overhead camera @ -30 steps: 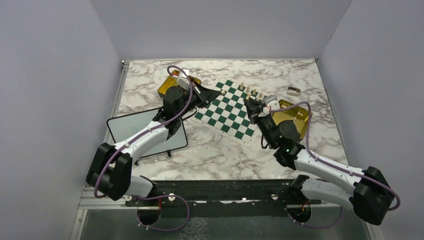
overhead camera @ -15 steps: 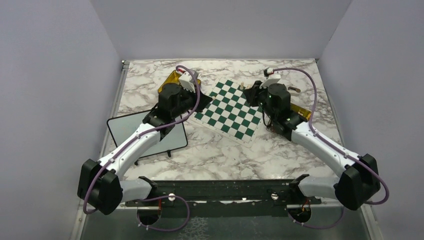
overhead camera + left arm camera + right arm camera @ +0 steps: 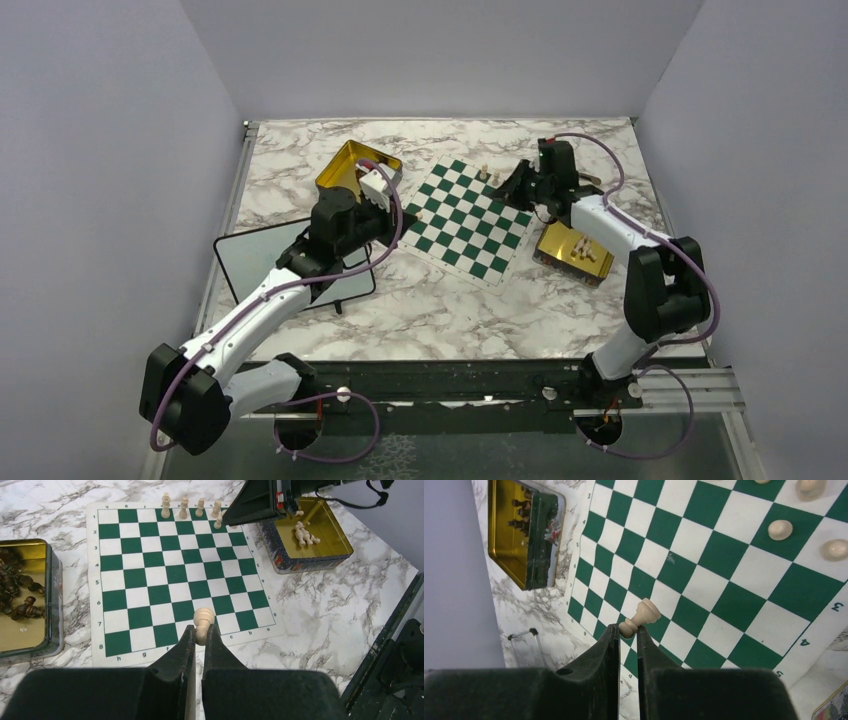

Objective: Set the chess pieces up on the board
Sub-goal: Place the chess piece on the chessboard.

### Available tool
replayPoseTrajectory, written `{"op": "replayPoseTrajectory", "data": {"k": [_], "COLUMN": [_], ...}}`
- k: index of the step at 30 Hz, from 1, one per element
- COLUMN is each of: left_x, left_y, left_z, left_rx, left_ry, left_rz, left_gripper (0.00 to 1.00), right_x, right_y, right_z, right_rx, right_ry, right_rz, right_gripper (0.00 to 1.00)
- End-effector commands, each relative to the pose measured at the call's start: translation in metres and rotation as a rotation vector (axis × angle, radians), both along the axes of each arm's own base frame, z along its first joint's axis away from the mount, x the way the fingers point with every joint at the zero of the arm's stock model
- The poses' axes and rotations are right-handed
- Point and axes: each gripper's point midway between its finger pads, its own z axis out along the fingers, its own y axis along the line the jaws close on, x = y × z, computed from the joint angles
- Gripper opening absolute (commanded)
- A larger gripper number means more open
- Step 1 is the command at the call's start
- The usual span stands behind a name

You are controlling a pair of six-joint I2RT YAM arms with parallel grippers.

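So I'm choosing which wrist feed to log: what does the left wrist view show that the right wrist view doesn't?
Only the left wrist view: the left gripper shut on a pale pawn, and loose pale pieces lying in the right-side gold tin.

Only the right wrist view: a clear sight of the right gripper shut on a tilted pale piece, and a thin wire stand on the marble.

Both: the green-and-white board, the standing pale pieces along one edge, and the gold tin of dark pieces.

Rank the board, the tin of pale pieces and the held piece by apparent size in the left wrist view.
Largest to smallest: board; tin of pale pieces; held piece, smallest even though nearest the camera.
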Motion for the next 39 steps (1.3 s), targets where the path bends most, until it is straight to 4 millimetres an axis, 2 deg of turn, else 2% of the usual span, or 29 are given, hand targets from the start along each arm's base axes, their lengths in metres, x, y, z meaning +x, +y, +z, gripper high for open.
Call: {"op": "replayPoseTrajectory", "data": {"k": [1,6,15,26,39], "left_x": [-0.004,-0.006,-0.006,-0.005,-0.005], "left_y": [0.007,0.009,0.012,0.011,0.012], "left_z": [0.006,0.009,0.01,0.006,0.006], "left_rx": [0.009,0.009,0.015,0.014,0.013], "left_ry": [-0.055,-0.07,-0.078,-0.063,-0.063], "left_rz": [0.012,0.012,0.026,0.031,0.032], "left_gripper": [0.0,0.0,0.0,0.0,0.0], "right_x": [0.002,-0.015,-0.049,-0.096,-0.098], "right_y": [0.01,0.023,0.017,0.03,0.03], "right_z": [0.006,-0.023,-0.06,-0.107,-0.115], "right_rx": [0.122,0.151,0.071,-0.003,-0.04], "right_ry": [0.098,0.22,0.367,0.512,0.541], "right_rz": [0.053,0.153,0.269,0.455,0.489], "right_gripper": [0.01,0.01,0.03,0.04,0.1]}}
